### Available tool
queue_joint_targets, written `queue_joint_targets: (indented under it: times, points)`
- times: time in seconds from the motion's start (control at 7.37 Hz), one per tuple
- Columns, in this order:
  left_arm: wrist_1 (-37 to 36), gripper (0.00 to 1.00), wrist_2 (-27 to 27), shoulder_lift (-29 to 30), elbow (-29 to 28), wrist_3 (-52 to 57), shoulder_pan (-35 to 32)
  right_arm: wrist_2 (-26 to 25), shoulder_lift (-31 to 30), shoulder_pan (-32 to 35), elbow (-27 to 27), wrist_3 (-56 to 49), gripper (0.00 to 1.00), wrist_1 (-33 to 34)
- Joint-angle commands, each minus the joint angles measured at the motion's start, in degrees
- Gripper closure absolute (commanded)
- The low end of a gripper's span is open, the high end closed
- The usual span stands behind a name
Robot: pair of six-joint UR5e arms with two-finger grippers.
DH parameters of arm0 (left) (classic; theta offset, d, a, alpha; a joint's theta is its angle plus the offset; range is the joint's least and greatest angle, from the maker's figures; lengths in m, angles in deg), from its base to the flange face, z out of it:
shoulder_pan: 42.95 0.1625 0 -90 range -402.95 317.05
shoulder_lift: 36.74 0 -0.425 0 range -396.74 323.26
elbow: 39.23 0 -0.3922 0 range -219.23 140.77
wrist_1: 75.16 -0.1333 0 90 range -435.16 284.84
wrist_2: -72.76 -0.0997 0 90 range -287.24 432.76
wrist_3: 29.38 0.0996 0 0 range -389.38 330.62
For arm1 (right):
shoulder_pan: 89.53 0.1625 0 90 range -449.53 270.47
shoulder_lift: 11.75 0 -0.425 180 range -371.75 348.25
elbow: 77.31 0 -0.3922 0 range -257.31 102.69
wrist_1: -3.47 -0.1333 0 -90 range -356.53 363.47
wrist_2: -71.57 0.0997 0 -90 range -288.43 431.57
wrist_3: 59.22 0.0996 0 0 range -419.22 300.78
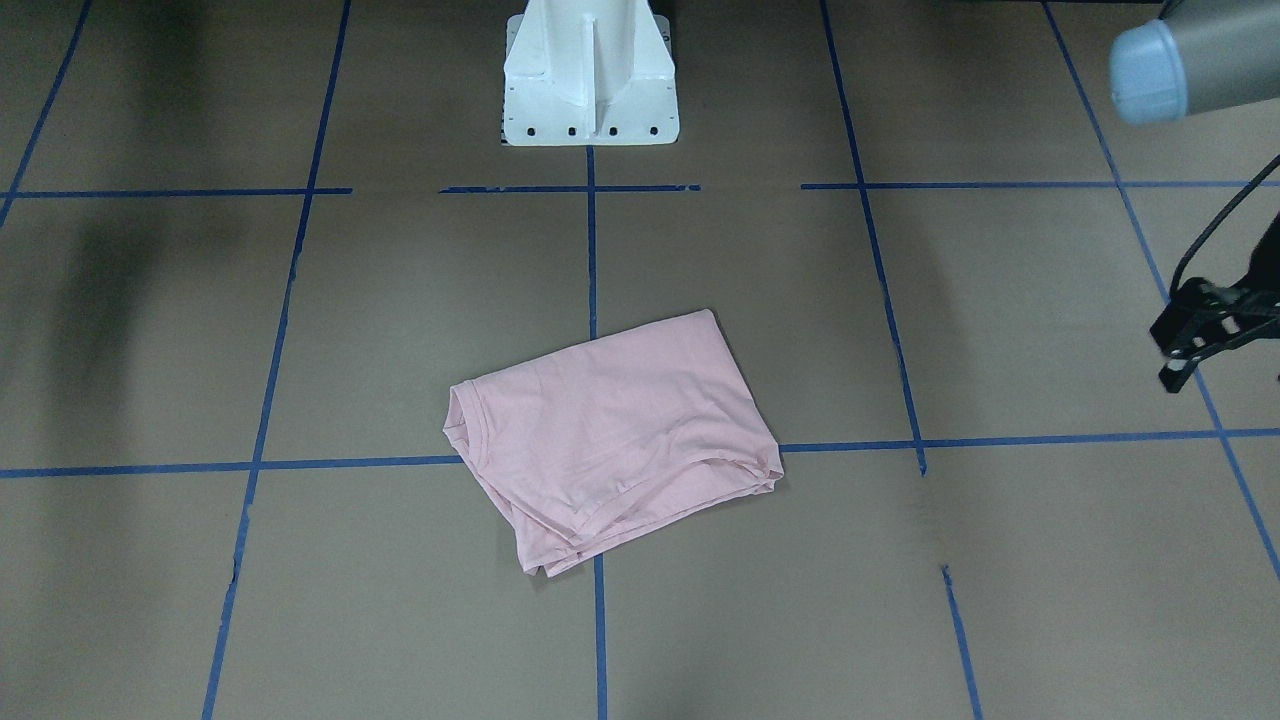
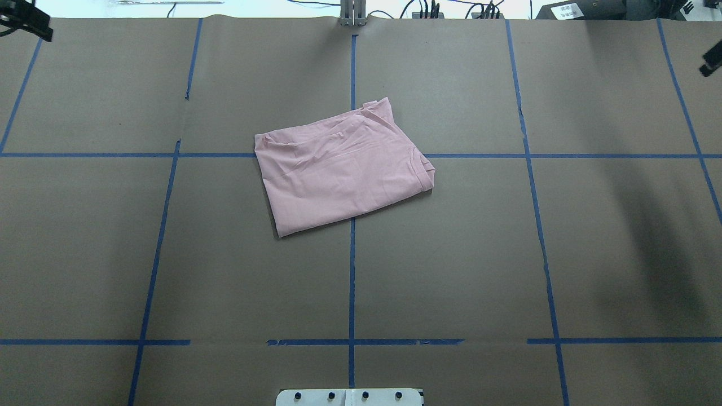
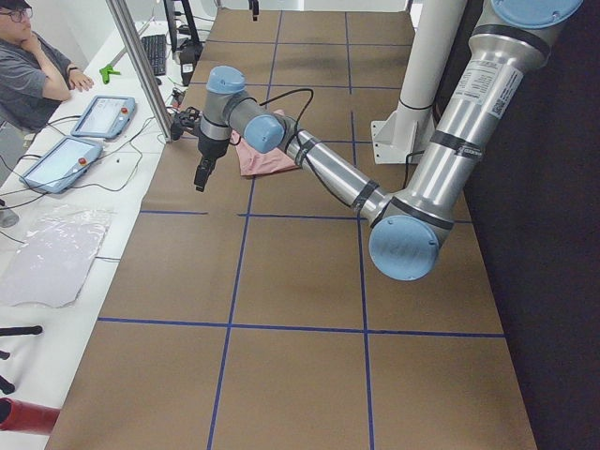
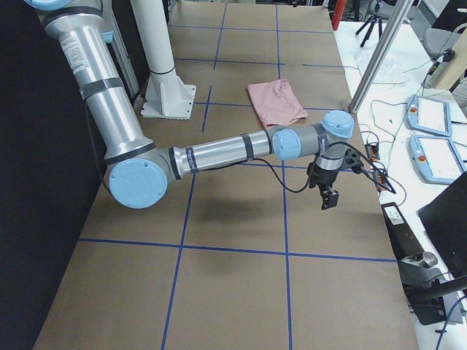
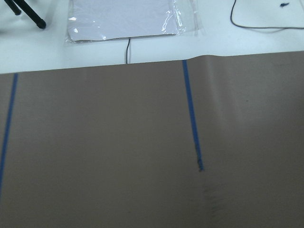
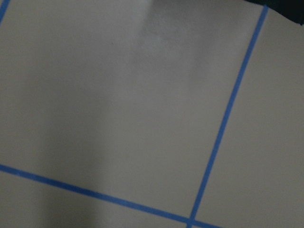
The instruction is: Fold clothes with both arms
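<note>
The pale pink T-shirt (image 1: 610,440) lies folded into a compact rectangle at the middle of the table, plain side up, with the ribbed collar at one edge. It also shows in the overhead view (image 2: 344,169) and in both side views (image 3: 265,157) (image 4: 276,102). My left gripper (image 1: 1175,350) hangs above the table's far left end, well away from the shirt and holding nothing. Only part of it shows in the overhead view (image 2: 28,22). My right gripper (image 2: 711,62) hovers at the far right end (image 4: 328,195), also empty. The jaws of the left one stand wide open; I cannot tell how those of the right one stand.
The white pedestal (image 1: 590,80) stands at the robot's side of the table. Blue tape lines grid the brown paper. An operator (image 3: 28,66), tablets (image 3: 103,114), cables and a plastic bag (image 5: 133,19) are past the far edge.
</note>
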Motion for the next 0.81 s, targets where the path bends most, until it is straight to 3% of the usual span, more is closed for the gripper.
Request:
queue_joint_targets:
  times: [0.0, 0.14, 0.27, 0.68]
  points:
    - [-3.37, 0.0, 7.48, -8.07, 0.47, 21.19, -10.36, 7.95, -7.6, 6.61, -3.17, -6.72, 0.0, 5.22]
    - [-2.5, 0.0, 11.0, -13.16, -0.05, 24.6, -13.02, 11.98, -10.17, 7.06, -3.97, -6.72, 0.0, 4.96]
    - [-0.58, 0.0, 13.73, -15.39, -2.66, 24.37, -12.61, 11.5, -10.11, 6.98, -4.41, -5.5, 0.0, 4.95]
    - [2.08, 0.0, 12.45, -17.6, -7.69, 24.45, -12.61, 10.62, -11.15, 6.98, -4.59, -5.32, 0.0, 4.95]
